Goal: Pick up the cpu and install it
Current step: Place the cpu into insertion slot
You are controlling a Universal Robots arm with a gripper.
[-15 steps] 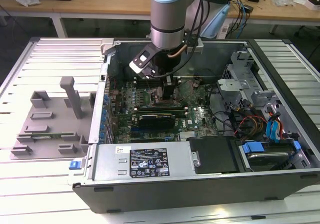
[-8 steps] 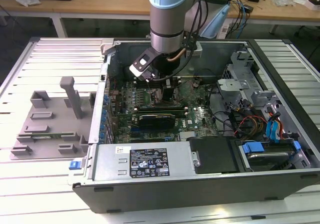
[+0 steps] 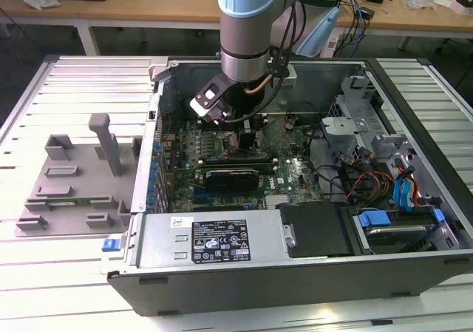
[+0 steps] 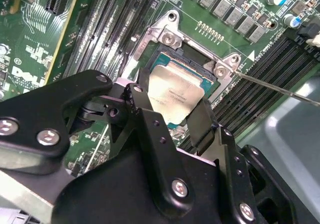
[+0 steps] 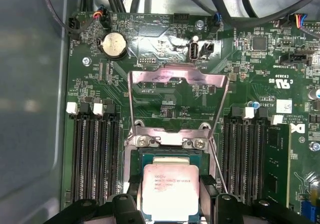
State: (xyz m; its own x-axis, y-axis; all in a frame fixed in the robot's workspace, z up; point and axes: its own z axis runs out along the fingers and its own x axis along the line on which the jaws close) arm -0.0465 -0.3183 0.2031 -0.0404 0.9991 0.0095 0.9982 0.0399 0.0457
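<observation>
The cpu (image 4: 175, 89), a flat square chip with a silvery top, sits between my two black fingers right over the open socket (image 4: 167, 37); whether it rests in the socket or hangs just above, I cannot tell. My gripper (image 4: 170, 104) is shut on the cpu's two opposite edges. In the first wrist view the cpu (image 5: 170, 189) lies inside the socket frame (image 5: 165, 141), with the gripper (image 5: 167, 201) flanking it. The metal load plate (image 5: 177, 77) stands flipped up behind the socket. In the exterior view the gripper (image 3: 247, 136) reaches down into the computer case.
Memory slots (image 5: 95, 154) run along both sides of the socket, and a thin lever wire (image 4: 280, 89) sticks out beside it. A grey plastic tray (image 3: 74, 184) with raised blocks lies at the exterior view's left. Cables (image 3: 362, 180) and drive bays (image 3: 399, 225) crowd the case's right.
</observation>
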